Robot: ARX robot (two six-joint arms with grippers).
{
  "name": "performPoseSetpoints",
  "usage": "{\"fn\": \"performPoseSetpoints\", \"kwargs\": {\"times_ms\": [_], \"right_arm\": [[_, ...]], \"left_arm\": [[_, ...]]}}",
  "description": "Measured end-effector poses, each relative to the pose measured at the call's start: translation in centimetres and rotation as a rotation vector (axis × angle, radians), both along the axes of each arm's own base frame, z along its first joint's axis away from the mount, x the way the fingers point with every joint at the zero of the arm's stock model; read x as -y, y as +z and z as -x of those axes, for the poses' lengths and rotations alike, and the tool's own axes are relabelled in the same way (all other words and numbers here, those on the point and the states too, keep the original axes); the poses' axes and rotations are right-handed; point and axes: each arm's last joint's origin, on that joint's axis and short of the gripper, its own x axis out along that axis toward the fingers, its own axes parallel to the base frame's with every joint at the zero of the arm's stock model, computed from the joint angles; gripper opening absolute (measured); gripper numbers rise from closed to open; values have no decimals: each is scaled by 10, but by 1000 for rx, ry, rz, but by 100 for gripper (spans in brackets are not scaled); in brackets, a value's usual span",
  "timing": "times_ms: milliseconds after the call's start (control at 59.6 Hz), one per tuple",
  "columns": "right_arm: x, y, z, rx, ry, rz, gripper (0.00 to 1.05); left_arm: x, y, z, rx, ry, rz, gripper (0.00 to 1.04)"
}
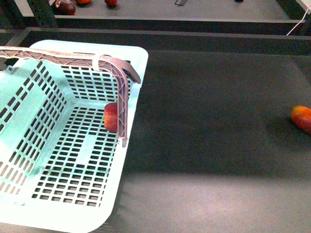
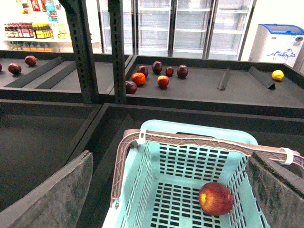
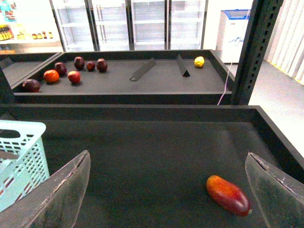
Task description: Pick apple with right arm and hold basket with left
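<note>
**Apple in basket, both hands open**

Apple (image 2: 216,198) sits on the floor of the basket (image 1: 127,160) by its right wall, partly behind the handle (image 1: 122,97). Handle upright — spans the basket side to side. Left hand (image 2: 168,190) open above the basket, gripping nothing. Right hand (image 3: 166,190) open over the dark desk (image 1: 209,121) — elongated orange-red fruit (image 3: 228,195) lies near it.

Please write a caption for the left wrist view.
Red apple lying inside turquoise basket, open left gripper above.

Basket (image 1: 73,160) pale turquoise, slotted; apple (image 2: 216,198) red, yellowish-speckled; elongated fruit (image 3: 228,195) orange-red.
</note>
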Motion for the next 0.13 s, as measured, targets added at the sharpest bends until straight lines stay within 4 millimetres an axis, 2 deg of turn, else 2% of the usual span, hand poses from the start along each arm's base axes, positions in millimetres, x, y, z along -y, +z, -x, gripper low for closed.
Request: {"fn": "performPoseSetpoints", "kwargs": {"times_ms": [134], "right_arm": [[0, 0, 0, 0, 0, 0, 96]], "left_arm": [[0, 0, 0, 0, 0, 0, 98]]}}
